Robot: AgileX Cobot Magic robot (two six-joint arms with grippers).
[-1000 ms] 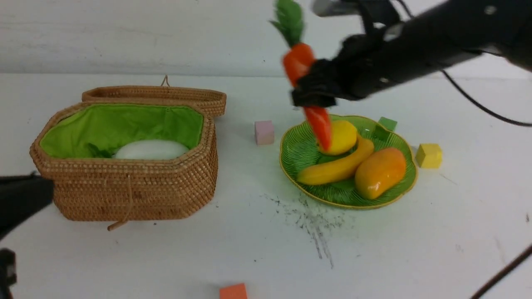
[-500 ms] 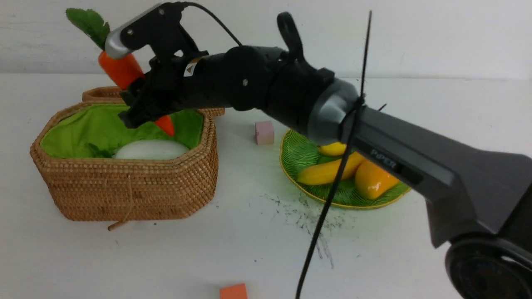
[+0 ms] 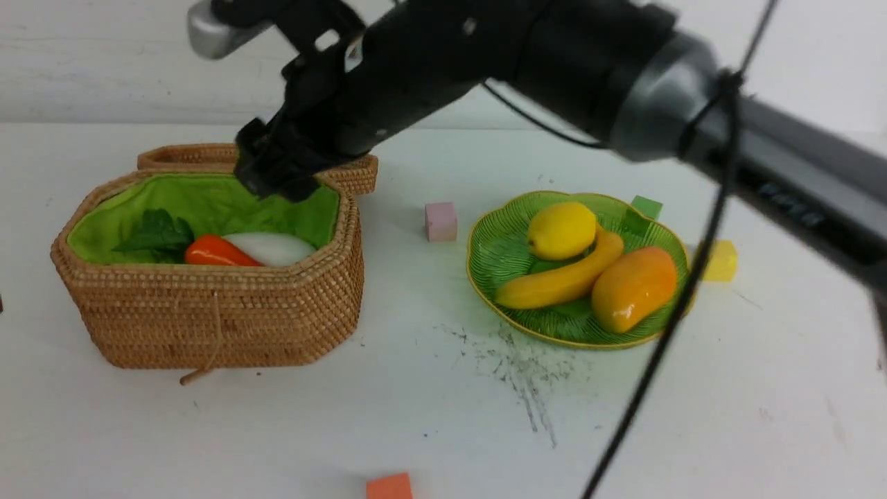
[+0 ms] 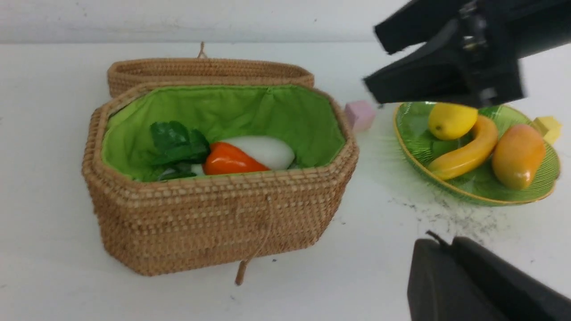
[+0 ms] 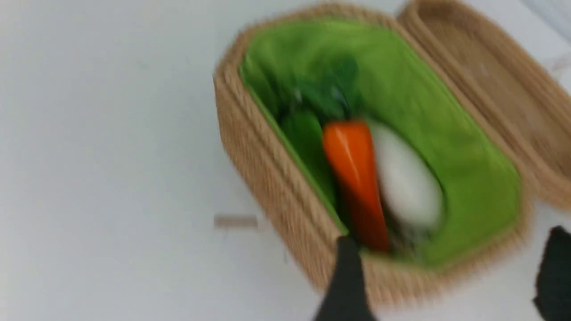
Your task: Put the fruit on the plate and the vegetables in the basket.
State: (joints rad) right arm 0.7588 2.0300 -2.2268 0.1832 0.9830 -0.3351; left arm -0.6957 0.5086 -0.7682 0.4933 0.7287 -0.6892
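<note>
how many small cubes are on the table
4 show: a pink cube between basket and plate, a green cube behind the plate, a yellow cube to its right, an orange cube nearest the robot. The arm may hide others.

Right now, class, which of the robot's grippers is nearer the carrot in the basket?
Right. The right gripper hovers open just above the basket, up and to the right of the carrot. The left gripper sits off to the basket's side, well above the table.
</note>
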